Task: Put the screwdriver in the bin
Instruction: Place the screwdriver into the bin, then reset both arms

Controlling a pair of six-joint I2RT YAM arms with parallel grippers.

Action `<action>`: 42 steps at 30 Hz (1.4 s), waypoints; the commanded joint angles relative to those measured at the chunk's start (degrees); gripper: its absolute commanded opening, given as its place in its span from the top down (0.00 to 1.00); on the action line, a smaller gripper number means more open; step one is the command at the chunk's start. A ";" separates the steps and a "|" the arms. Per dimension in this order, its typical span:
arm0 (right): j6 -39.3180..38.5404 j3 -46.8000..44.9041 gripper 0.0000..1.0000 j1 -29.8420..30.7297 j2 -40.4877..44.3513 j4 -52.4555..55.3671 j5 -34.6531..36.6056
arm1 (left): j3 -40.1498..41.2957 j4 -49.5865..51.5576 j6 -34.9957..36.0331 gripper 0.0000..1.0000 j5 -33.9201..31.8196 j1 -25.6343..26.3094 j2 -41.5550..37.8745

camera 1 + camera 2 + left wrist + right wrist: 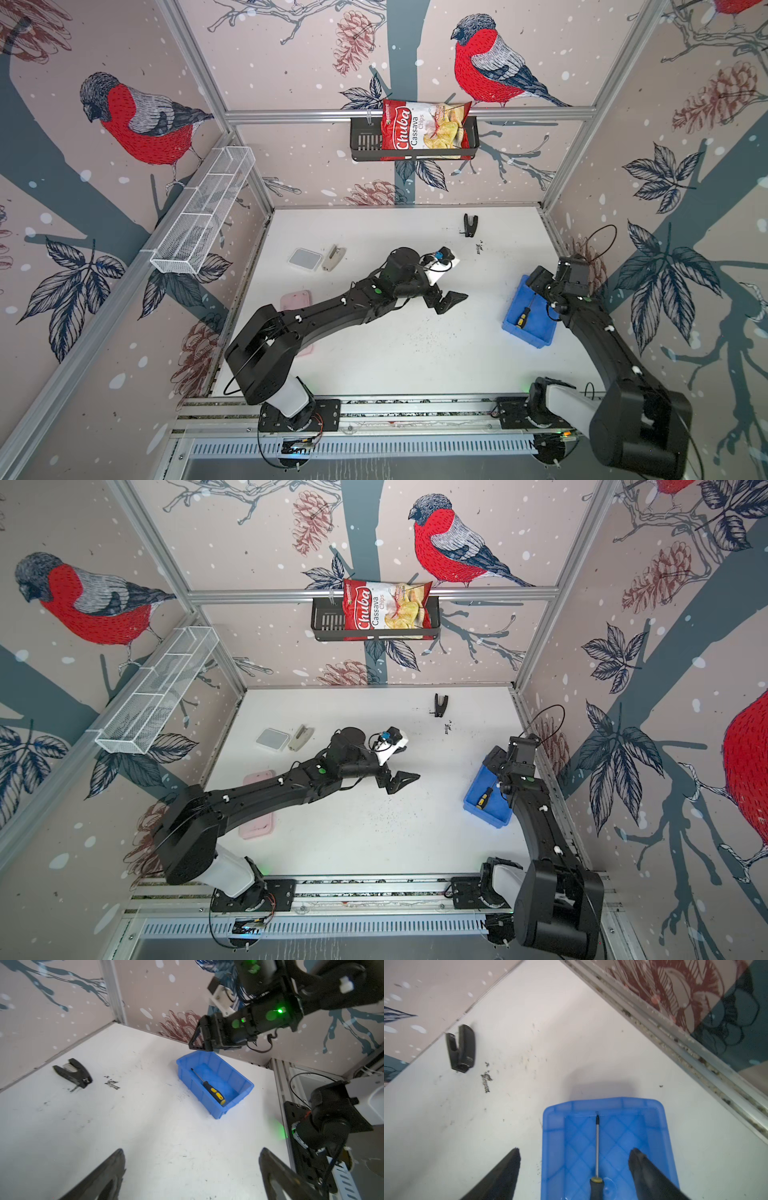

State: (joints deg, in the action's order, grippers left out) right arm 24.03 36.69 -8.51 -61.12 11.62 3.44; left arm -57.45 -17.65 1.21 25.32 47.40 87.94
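The screwdriver (524, 313), with a black and yellow handle, lies flat on the floor of the blue bin (536, 337) at the right of the table. Both top views show this, and in the other the screwdriver (484, 798) lies in the bin (492, 818). My right gripper (575, 1150) hangs open just above the bin (654, 1126). The screwdriver's shaft (597, 1147) lies free between the spread fingers, touching neither. In the left wrist view the screwdriver (214, 1091) rests in the bin (239, 1076). My left gripper (192, 1149) is open and empty over the bare mid-table, left of the bin.
A black clip-like piece (470, 224) lies near the back wall. A small grey lidded box (305, 258) and a beige object (332, 257) sit at the left. A pink tray (296, 300) lies partly under my left arm. The bin stands close to the right wall rail (695, 1049).
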 commanded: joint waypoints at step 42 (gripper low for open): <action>-22.18 -24.01 0.01 13.19 -13.70 -70.78 8.90 | 52.01 -55.54 6.49 0.03 -42.94 -40.69 -13.87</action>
State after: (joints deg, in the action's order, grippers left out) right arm 0.67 12.03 5.04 -74.11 -52.93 13.63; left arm -4.93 -62.85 6.94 -19.38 7.33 72.03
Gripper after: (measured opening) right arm 0.997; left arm 0.972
